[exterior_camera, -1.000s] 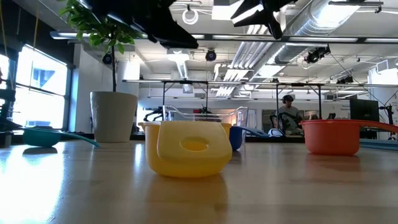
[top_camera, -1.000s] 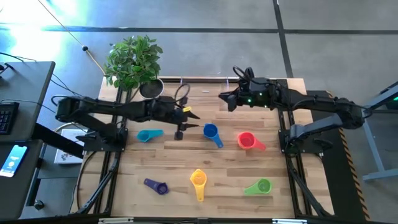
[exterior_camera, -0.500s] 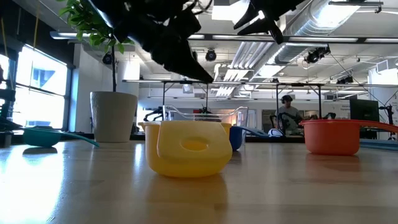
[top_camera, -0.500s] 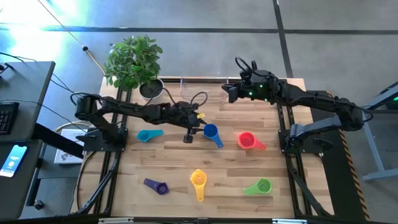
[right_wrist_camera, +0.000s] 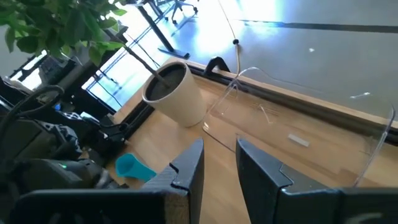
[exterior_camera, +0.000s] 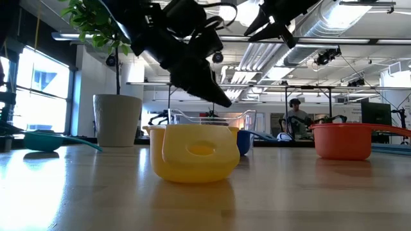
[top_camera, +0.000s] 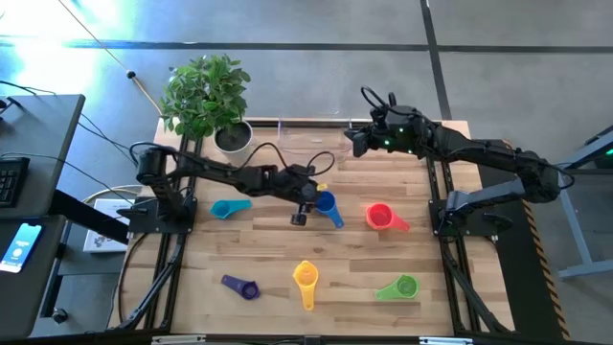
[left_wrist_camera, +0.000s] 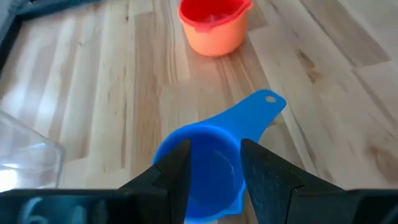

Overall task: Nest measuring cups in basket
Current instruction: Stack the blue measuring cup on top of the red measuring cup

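Note:
My left gripper (top_camera: 311, 195) is open and hovers just above the blue cup (top_camera: 327, 204), which lies on the table at mid-table. In the left wrist view (left_wrist_camera: 214, 149) its fingers are over the cup's bowl (left_wrist_camera: 205, 162) without touching it. My right gripper (top_camera: 352, 142) is open and empty, high above the clear basket (top_camera: 311, 139) at the far edge. The teal (top_camera: 228, 207), red (top_camera: 381, 217), yellow (top_camera: 306, 278), purple (top_camera: 241, 286) and green (top_camera: 400, 287) cups lie spread on the table. I see no separate orange cup.
A white plant pot (top_camera: 233, 137) with a leafy plant stands at the far left corner, beside the basket. A loose cable (top_camera: 287, 153) loops from the left arm over the table. A person (exterior_camera: 297, 115) sits far off in the room behind.
My left gripper has gone toward the table's right edge and downward, from near the teal cup's side to just over the blue cup. My right gripper has drawn back a little toward the far edge. No cup has moved.

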You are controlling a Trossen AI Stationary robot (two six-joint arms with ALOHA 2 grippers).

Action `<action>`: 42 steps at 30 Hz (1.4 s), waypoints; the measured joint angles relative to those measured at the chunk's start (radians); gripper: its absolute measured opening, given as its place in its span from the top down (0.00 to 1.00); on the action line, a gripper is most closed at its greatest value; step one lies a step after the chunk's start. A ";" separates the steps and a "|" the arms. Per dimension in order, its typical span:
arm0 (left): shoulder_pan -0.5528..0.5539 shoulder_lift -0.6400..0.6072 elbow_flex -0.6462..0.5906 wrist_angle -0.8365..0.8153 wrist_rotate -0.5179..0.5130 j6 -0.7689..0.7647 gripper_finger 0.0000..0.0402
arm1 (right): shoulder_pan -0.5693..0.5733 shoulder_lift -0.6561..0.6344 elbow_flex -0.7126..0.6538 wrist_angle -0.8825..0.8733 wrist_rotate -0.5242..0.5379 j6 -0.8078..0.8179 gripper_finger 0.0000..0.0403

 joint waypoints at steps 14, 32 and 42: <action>-0.040 0.075 0.000 -0.014 0.004 0.000 0.68 | 0.000 0.000 0.000 -0.013 0.000 0.000 0.79; -0.038 0.080 0.000 -0.037 -0.020 0.036 0.68 | 0.000 0.000 0.000 -0.013 0.000 0.000 0.79; -0.040 0.134 0.000 -0.020 -0.048 0.018 0.70 | 0.001 0.001 0.000 -0.020 -0.002 0.001 0.79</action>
